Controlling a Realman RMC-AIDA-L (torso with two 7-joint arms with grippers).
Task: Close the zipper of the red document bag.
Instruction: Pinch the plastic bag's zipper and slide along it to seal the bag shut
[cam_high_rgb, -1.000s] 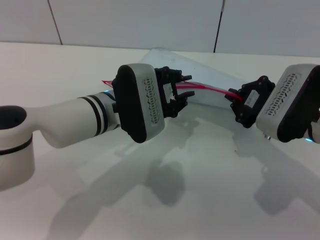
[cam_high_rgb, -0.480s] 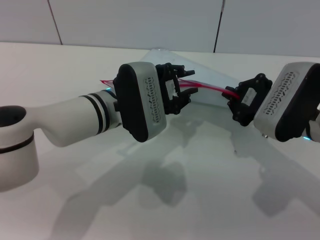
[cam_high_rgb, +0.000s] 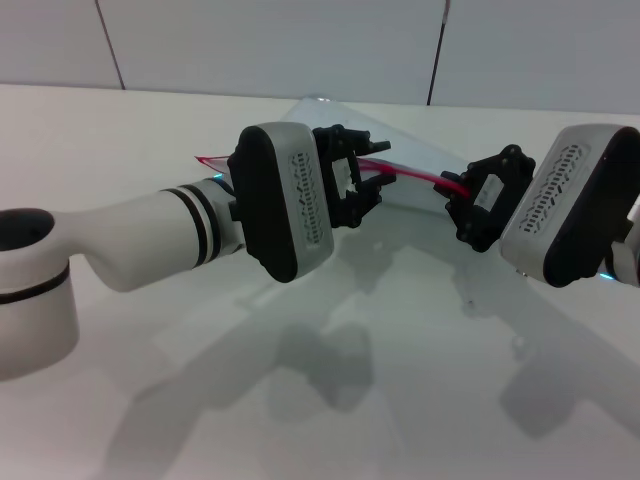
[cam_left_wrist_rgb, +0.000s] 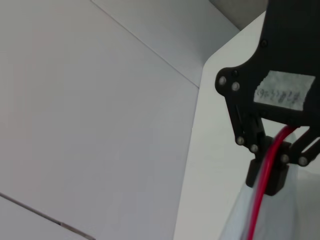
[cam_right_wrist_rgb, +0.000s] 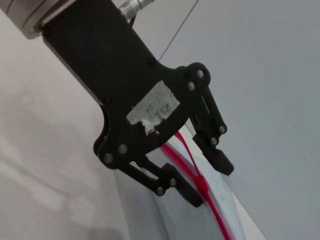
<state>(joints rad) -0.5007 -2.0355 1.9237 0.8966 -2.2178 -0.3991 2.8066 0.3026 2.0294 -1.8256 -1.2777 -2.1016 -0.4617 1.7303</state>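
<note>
A thin glossy red zipper (cam_high_rgb: 415, 176) stretches between both grippers: right gripper (cam_high_rgb: 455, 195) pinches it; left gripper (cam_high_rgb: 372, 172) straddles it, grip unclear, translucent red document bag (cam_high_rgb: 400, 140) behind.

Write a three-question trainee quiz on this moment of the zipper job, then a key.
1. True or false: the red document bag lies flat on the table.
2. Which gripper has the zipper at its right-hand end? A) left gripper B) right gripper C) neither
3. Fill in: between the two grippers the red strip runs ____ the table, not on it.

Key
1. False: its red edge is held up in the air between the grippers.
2. B: its fingers are shut on the strip.
3. above
</note>
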